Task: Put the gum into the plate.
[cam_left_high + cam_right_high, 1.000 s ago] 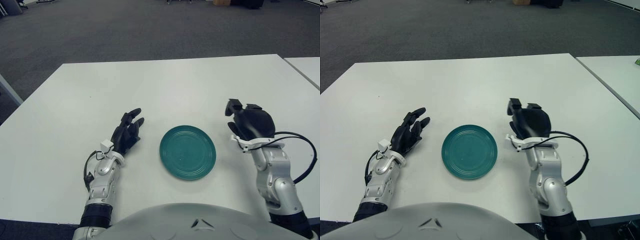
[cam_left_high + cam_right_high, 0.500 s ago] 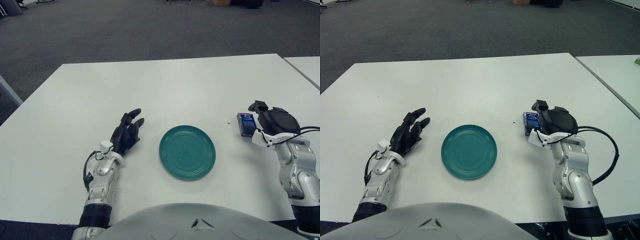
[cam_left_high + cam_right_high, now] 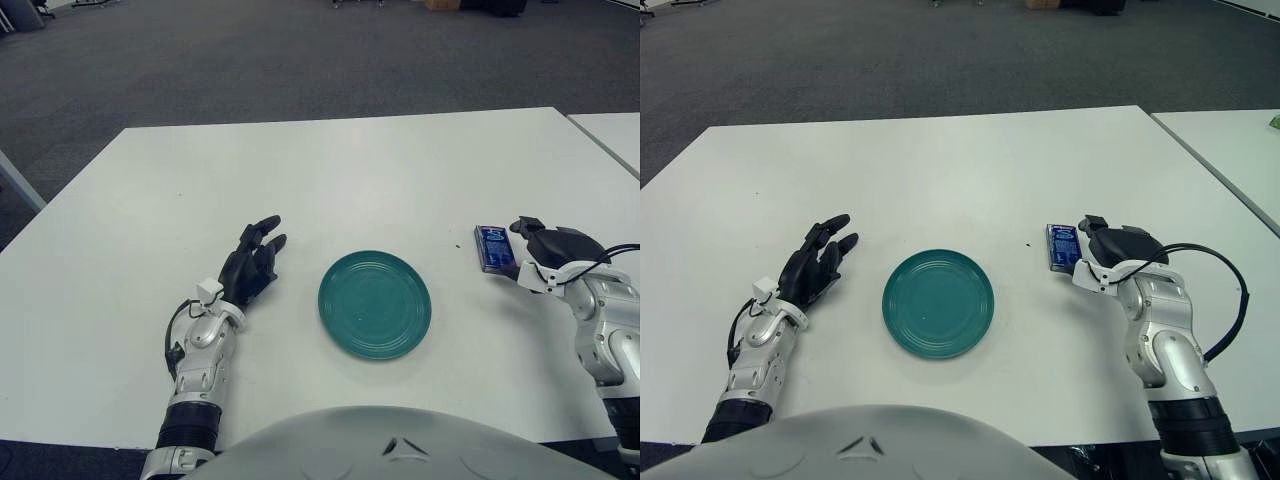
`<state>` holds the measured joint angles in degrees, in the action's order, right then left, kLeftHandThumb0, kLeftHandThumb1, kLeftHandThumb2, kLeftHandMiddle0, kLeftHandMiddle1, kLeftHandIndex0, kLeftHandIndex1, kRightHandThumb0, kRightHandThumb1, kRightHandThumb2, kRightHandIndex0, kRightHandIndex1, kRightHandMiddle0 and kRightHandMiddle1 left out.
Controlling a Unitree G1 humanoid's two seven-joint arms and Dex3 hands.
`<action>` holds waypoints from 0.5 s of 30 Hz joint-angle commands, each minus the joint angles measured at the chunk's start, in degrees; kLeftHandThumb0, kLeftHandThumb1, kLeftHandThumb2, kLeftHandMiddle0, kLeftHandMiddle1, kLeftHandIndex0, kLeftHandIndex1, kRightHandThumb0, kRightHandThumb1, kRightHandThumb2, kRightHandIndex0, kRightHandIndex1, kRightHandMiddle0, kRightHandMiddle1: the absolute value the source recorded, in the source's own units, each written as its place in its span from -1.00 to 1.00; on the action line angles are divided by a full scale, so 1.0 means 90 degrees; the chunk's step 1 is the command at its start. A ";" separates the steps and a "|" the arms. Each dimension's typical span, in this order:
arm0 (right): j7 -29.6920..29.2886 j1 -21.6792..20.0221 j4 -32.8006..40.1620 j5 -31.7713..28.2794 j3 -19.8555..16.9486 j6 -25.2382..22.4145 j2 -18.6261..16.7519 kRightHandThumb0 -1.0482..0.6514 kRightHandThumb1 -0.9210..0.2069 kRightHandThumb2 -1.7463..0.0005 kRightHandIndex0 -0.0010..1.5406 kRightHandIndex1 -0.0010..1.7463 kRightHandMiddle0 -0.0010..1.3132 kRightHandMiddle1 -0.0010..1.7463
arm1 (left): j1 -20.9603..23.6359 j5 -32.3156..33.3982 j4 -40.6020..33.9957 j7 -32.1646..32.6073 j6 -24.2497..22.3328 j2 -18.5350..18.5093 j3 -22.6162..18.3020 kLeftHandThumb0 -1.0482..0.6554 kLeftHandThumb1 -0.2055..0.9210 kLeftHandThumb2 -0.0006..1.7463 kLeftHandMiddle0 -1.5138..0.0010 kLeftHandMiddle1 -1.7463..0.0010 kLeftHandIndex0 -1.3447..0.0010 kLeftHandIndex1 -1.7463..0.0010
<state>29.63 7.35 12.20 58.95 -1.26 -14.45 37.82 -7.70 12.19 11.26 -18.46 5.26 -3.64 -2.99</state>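
A blue gum pack (image 3: 493, 247) lies flat on the white table (image 3: 330, 170), to the right of the green plate (image 3: 375, 304). It also shows in the right eye view (image 3: 1064, 245). The plate holds nothing. My right hand (image 3: 553, 250) is just right of the pack, fingers curled, beside it and not around it. My left hand (image 3: 252, 262) rests on the table left of the plate, fingers stretched out and holding nothing.
A second white table (image 3: 612, 135) stands at the far right, with a gap between it and this one. Grey carpet lies beyond the table's far edge.
My right hand has moved right, from beside the plate to the far side of the gum pack, uncovering the pack. The left hand has barely moved.
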 commanded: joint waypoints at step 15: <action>0.0770 -0.0803 -0.0566 -0.0381 0.0427 0.0626 0.1207 -1.00 -1.00 0.00 -0.93 -1.00 -1.00 -0.99 | -0.0178 -0.0196 0.0458 -0.0392 0.0494 -0.0291 0.0136 -0.93 1.00 0.01 0.85 0.80 1.00 0.61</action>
<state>35.00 2.83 7.69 56.57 1.68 -9.88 46.72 -8.22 11.13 12.64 -20.95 9.14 -5.44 -2.02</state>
